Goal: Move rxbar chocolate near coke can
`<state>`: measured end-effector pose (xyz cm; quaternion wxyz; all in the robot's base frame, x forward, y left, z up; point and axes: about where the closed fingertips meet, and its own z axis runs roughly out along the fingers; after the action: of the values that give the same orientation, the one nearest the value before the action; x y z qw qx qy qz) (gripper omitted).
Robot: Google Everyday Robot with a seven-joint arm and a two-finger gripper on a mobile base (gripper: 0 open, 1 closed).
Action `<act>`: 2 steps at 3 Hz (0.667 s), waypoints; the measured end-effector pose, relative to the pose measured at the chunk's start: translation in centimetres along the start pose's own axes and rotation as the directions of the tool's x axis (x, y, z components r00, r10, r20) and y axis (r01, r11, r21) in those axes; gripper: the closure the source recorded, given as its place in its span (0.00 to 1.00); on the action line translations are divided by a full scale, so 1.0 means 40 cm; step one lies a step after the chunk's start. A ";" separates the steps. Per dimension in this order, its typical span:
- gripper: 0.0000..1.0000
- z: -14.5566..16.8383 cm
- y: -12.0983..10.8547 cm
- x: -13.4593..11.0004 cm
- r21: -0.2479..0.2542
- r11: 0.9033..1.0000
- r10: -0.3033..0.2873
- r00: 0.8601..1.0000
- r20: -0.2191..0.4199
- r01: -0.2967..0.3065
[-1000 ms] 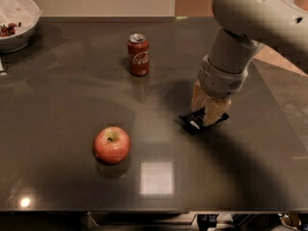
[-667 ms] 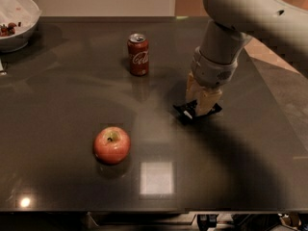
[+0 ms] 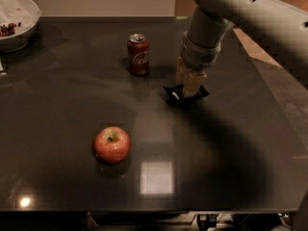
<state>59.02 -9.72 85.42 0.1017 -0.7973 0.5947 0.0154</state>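
The gripper [image 3: 189,87] is sliding further up-left toward the coke can [image 3: 138,57], its jaws clamping the rxbar chocolate [image 3: 172,93] between them.

Table [image 3: 231,143] — can [image 3: 138,55], apple [image 3: 112,145], bar [image 3: 171,92] in jaws

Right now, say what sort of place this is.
Probably a break-room kitchen: countertop with a coke can, an apple, a snack bowl. The hand grips the rxbar chocolate near the can.
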 end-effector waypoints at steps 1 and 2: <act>1.00 0.008 -0.077 -0.013 0.021 1.000 0.020 1.000 0.012 -0.021; 1.00 0.022 -0.147 -0.032 0.039 0.999 0.029 0.999 0.027 -0.030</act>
<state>64.31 -6.74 85.61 0.1248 -0.7860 0.6053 0.0156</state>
